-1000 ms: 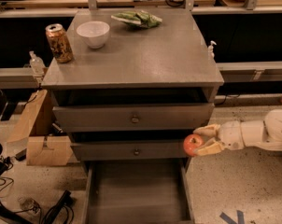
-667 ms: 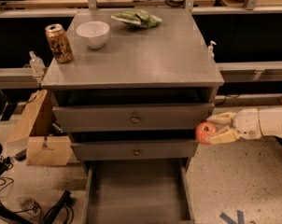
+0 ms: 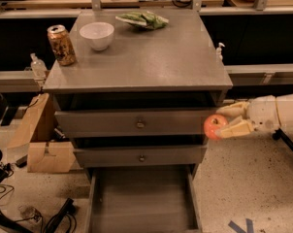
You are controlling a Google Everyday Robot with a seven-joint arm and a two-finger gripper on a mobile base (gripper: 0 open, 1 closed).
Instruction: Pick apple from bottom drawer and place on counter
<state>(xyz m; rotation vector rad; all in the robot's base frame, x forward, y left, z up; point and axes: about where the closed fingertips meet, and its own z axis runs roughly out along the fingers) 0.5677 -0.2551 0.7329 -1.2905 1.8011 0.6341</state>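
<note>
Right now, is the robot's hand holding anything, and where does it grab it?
The gripper, right of the drawer cabinet, holds the apple, pinched by its sides between its fingers.

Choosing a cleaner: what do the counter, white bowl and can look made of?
Counter: probably painted metal or laminate, matte grey, faint sheen. Bowl: likely glazed ceramic, glossy white. Can: metal, shiny rim. The gripper, right of the cabinet, holds the apple.

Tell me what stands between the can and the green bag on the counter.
The white bowl stands between them on the counter, in the camera view. The claw, shut on the apple, is beside the top drawer front.
</note>
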